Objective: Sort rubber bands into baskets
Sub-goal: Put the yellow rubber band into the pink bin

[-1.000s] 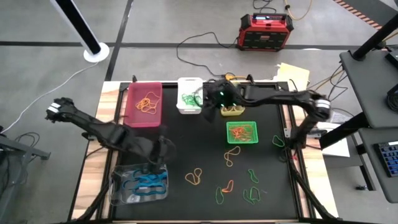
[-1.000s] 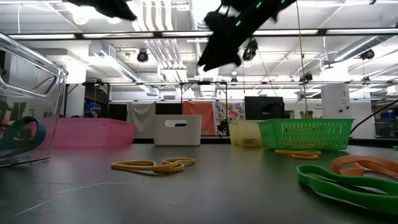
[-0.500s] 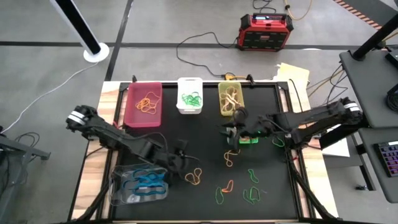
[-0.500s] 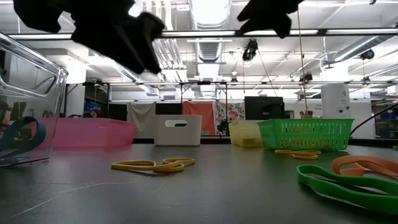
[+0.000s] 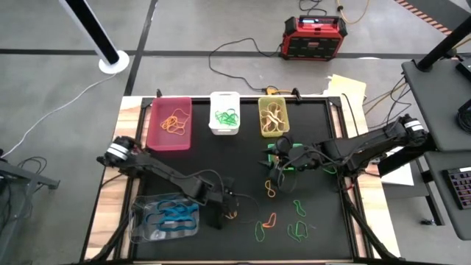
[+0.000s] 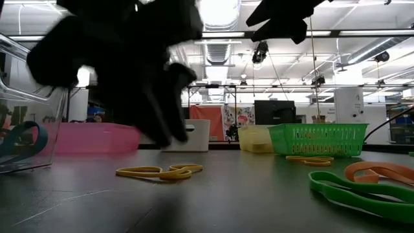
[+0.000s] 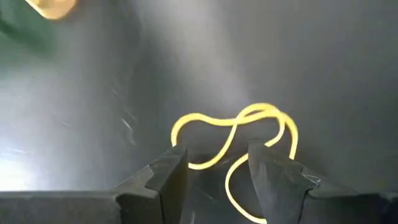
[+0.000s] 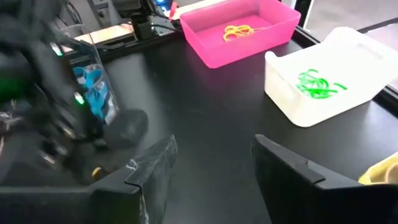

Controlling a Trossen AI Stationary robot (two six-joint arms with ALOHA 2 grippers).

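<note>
The jaws of the left gripper stand parted and empty, straddling one lobe of a thin yellow rubber band that lies twisted into a figure-eight on the black worktop — lower centre in the high view, just right of the clear plastic basket that holds blue bands. The right gripper hangs with its jaws apart too, holding nothing, right of centre in the high view, over the bright green mesh basket.

The step in hand looks like the pick-up of the yellow band by the left arm; nothing is gripped yet. The next move calls for lowering until the fingertips meet the worktop, then closing on the strand between them — a thin, floppy loop that could slip out if the pinch lands high. Its likely home is the magenta-pink basket, beside the white basket with green bands.

Several loose bands — green, orange, yellow — wait in the lower right of the worktop.
</note>
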